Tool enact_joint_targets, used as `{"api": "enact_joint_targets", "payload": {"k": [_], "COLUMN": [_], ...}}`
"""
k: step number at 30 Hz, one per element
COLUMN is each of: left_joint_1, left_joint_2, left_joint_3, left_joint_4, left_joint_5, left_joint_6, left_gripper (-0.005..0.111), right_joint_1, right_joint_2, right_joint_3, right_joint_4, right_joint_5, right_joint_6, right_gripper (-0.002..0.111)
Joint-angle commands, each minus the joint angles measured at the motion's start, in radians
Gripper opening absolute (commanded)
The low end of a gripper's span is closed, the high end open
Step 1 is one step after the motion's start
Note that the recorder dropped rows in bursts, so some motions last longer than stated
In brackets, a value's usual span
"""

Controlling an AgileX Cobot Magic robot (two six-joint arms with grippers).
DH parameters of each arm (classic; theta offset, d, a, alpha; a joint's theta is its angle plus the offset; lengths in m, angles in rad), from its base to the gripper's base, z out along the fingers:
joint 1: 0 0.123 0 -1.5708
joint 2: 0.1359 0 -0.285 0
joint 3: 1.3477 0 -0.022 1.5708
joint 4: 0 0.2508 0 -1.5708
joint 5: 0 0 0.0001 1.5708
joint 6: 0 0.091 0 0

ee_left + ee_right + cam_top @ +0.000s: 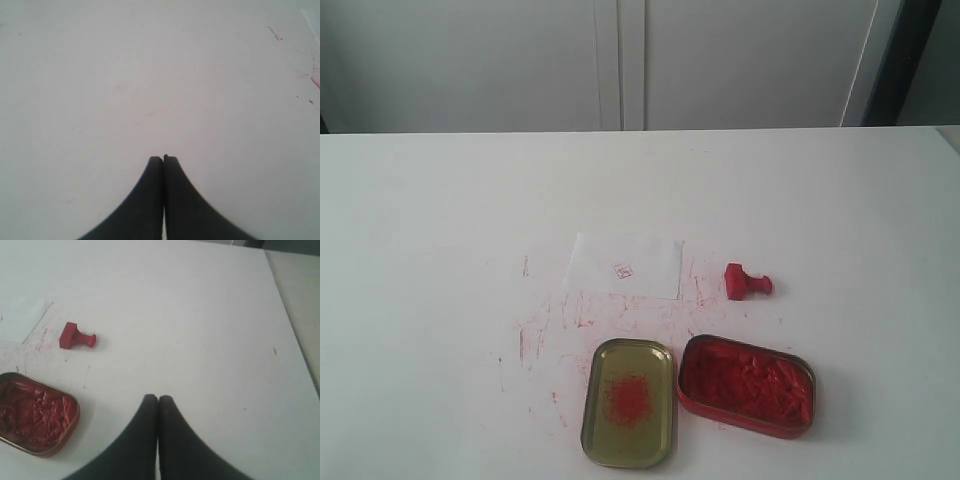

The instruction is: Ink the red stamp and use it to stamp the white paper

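1. White tabletop (420,250), red-smeared: at lower centre sit the tin lid (628,402) and, right of it, the open ink tin (747,385), which could skid under a hard press.
2. Our left gripper (163,159) and right gripper (158,399) are both pinched closed, empty.
3. Above the tin, the red stamp (747,281) lies on its side; we fear it rolling when pinched.
4. Left of it, the white paper (625,265) lies loose and may lift with the stamp.

Red stamp (748,281); white paper (625,265), tiny red mark; tin (747,386) deep red inside; yellowish lid (629,402), red smudge; white table (440,220) streaked red.
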Motion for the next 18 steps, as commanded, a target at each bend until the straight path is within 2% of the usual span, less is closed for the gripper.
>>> {"api": "enact_joint_targets", "payload": {"k": [1, 10, 18], "left_joint_1": [-0.003, -0.003, -0.003], "left_joint_2": [-0.004, -0.004, -0.004], "left_joint_3": [0.007, 0.007, 0.007], "left_joint_4": [0.001, 0.001, 0.001], "left_joint_5": [0.009, 0.009, 0.009], "left_joint_6": [-0.001, -0.001, -0.001], "left_gripper": [0.0, 0.0, 0.0], "right_joint_1": [-0.004, -0.004, -0.004], "right_joint_2": [-0.086, -0.111, -0.111], "right_joint_3": [0.037, 0.125, 0.174], "right_joint_4": [-0.005, -0.007, -0.007], "right_joint_5": [-0.018, -0.135, -0.17], "right_joint_6": [0.003, 0.006, 0.006], "right_gripper": [0.0, 0.0, 0.0]}}
